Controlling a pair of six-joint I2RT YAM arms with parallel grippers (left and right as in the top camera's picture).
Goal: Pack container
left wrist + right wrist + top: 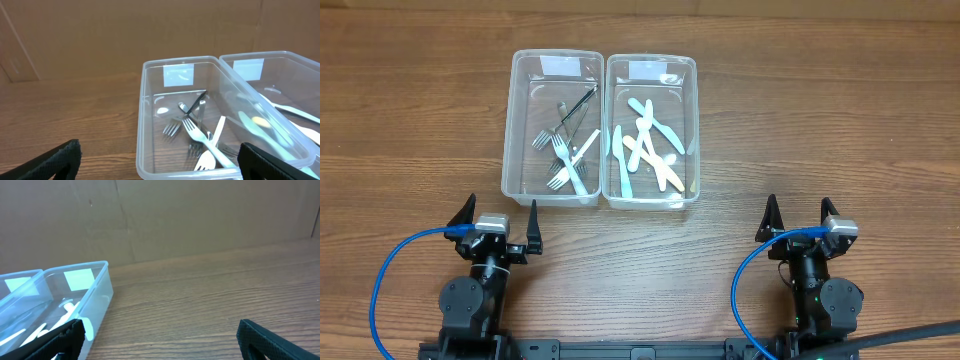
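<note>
**A:** From overhead, what could have gone wrong?

**B:** The fork container [510, 120] and the second container [697, 120] sat touching, side by side on the counter [840, 110]. I judged that a careless reach into one would shove the other. The left end effector [502, 215] and the right end effector [798, 215] both stood wide open and empty, the left one at the fork container's near edge, the right one well away. A blue cable [388, 280] looped beside each arm.

**A:** And the left wrist view?

**B:** The forks [197, 137] lay tangled, with a dark utensil [195, 102] crossed over them. Pinching one fork might have dragged its neighbours along. The container's near wall [150, 160] stood in the way of a low approach.

**A:** The right wrist?

**B:** Only parts of both containers showed, far to the left, with pale cutlery [65, 312] inside. The rest was bare counter, and nothing blocked the way. Reaching from there risked clipping the second container.
</note>
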